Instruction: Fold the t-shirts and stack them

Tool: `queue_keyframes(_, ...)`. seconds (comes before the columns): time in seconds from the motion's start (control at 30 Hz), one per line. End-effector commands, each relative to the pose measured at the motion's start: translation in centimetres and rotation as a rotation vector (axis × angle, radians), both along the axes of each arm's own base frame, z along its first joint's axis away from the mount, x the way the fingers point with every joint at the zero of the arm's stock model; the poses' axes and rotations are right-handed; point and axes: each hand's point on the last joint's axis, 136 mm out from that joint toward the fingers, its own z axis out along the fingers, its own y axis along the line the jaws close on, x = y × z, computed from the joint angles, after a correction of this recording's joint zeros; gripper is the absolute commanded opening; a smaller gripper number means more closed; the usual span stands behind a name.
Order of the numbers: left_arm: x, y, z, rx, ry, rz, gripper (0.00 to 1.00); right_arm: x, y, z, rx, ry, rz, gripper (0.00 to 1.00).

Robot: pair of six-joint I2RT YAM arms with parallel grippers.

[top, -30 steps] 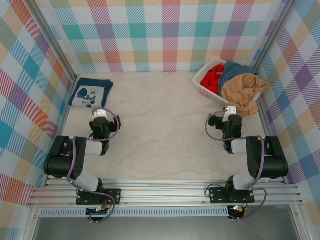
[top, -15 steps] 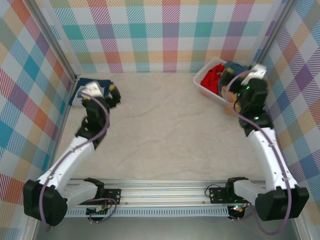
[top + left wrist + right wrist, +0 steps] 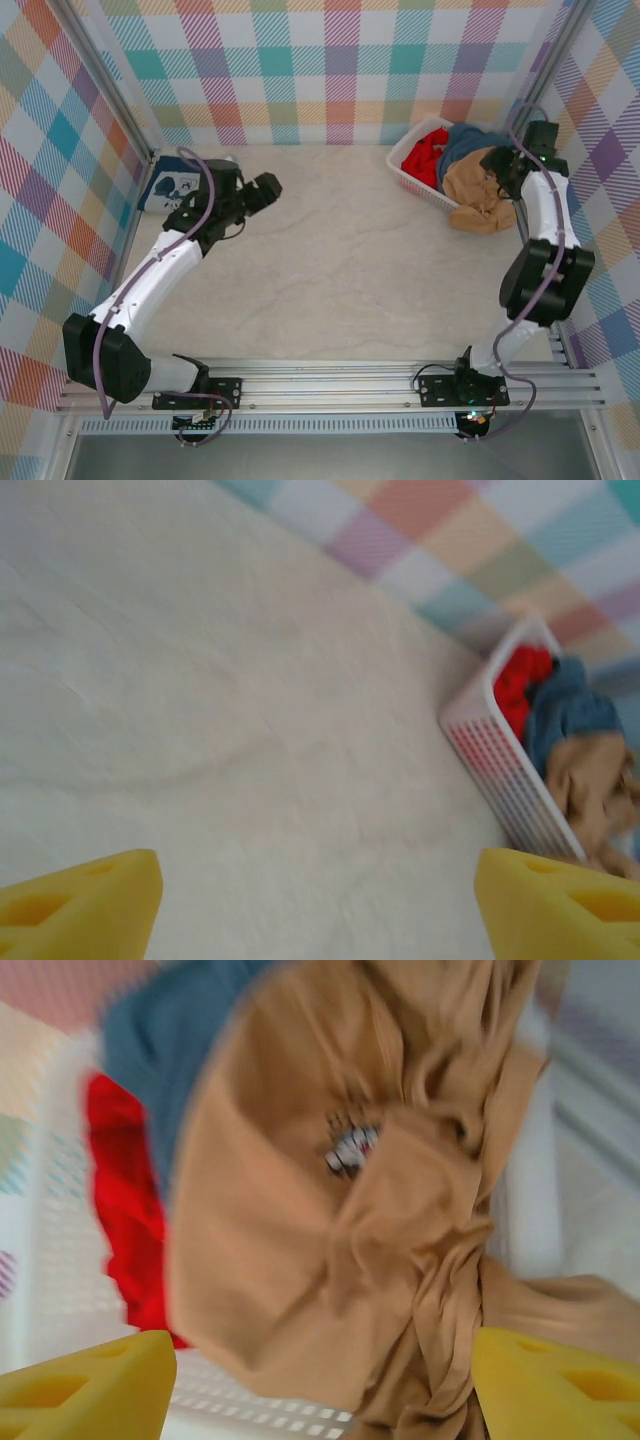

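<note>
Tan t-shirt (image 3: 300,1210), heaped over the white basket's rim (image 3: 45,1250), lies straight ahead of the right pincer (image 3: 320,1385), which gapes wide and empty.

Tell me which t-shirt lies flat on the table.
The navy t-shirt with a white graphic, far left; the tan, red and grey-blue ones are bunched in the white basket.

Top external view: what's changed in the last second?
Both arms unfolded from their bases: the right gripper reached out over the tan t-shirt at the basket, the left gripper swung out near the navy t-shirt. Both are open, holding nothing; shirts and basket stayed put.
</note>
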Motion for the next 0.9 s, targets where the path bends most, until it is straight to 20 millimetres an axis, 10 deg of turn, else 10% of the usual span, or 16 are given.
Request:
queue_keyframes(0.0,-2.4,-3.5,1.9,-0.071,0.007,-0.144,0.79,1.0,2.0,-0.4,0.095,0.011,0.078,0.79)
queue_keyframes(0.3,-4.1,-3.8,1.7,-0.019,0.013,-0.185,0.69,5.2,2.5,-6.2,0.260,0.080,0.102,0.59)
queue_keyframes(0.47,-4.4,-3.5,2.7,-0.002,0.002,-0.192,0.62,5.4,2.1,-5.4,0.240,0.018,0.062,0.19)
queue_keyframes(0.63,-4.6,-3.4,3.9,-0.014,-0.024,-0.191,0.51,4.4,1.8,1.7,0.077,-0.138,0.031,0.00)
queue_keyframes(0.87,-4.4,-3.6,4.5,-0.020,-0.033,-0.192,0.47,1.0,7.6,19.6,-0.127,-0.499,0.140,0.00)
